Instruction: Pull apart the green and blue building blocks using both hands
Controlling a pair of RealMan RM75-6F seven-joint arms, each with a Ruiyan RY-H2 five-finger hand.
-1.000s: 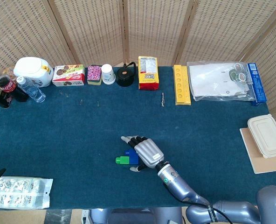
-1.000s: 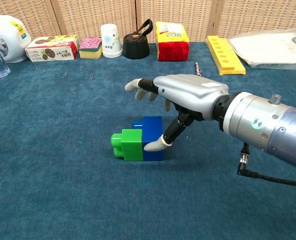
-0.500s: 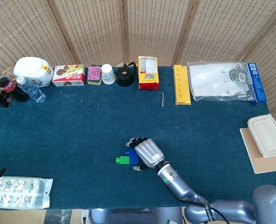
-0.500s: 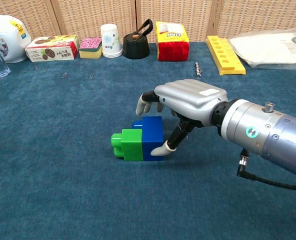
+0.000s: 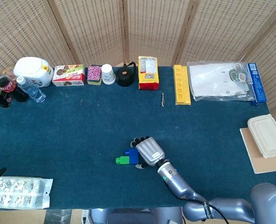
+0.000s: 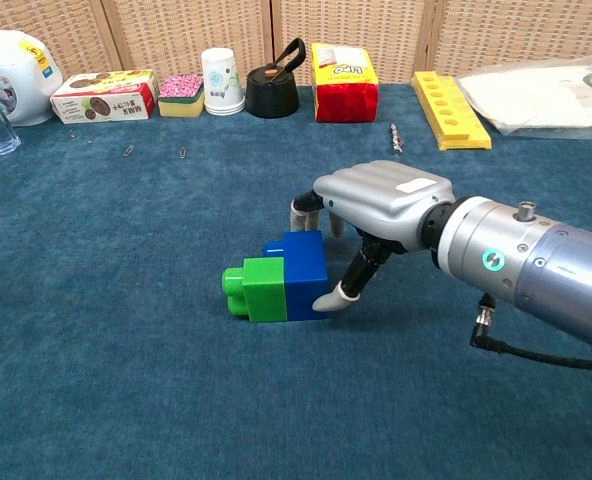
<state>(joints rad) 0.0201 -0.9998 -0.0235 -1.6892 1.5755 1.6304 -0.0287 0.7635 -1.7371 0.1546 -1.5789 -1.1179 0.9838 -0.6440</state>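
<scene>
The green block and the blue block lie joined on the blue cloth, green on the left; in the head view the green block and blue block sit near the table's front middle. My right hand arches over the blue block from the right. Its fingers curl down behind the block's far side and its thumb tip rests at the block's near right bottom corner. The head view shows the same right hand covering the blue block's right part. My left hand shows only its fingertips, at the head view's left edge.
Along the far edge stand a snack box, a paper cup, a black kettle, a yellow bag and a yellow tray. A plastic packet lies front left, a lidded box at the right.
My right hand's fingers have curled from spread out down behind the blue block, and the thumb has closed in on its near corner. The joined blocks have not moved.
</scene>
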